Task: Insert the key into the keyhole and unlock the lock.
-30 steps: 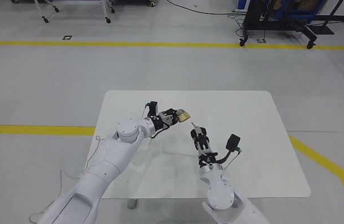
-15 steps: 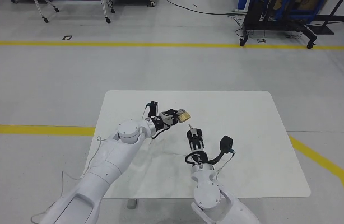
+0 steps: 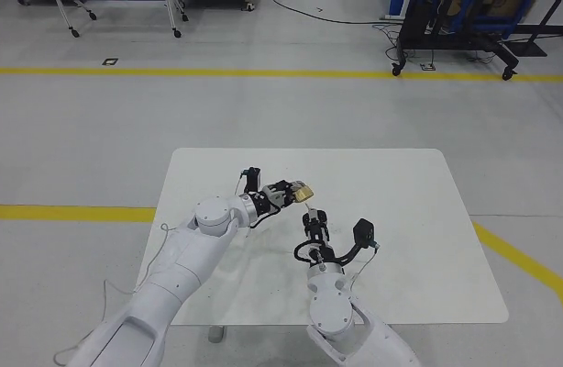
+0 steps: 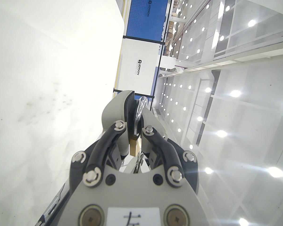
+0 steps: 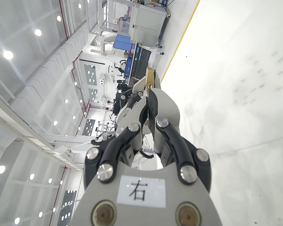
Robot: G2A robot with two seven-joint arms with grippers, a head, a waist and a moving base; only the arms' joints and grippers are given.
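Evidently small, hard and dense for its size: lock (image 3: 303,192), brass, just above mid-frame in the top view, raised off the table (image 3: 401,183). Looked slick on its faces; judged best gripped across the flat sides, keyhole left free. Was pinched by left gripper (image 3: 291,191), closed on it. Faced key (image 5: 146,99) just below: thin, stiff, light, apt to twist, so wanted a hold on its broad head. Was nipped in right gripper (image 3: 311,216), closed tight, blade aimed at the keyhole. Couldn't tell whether the tip was inside.
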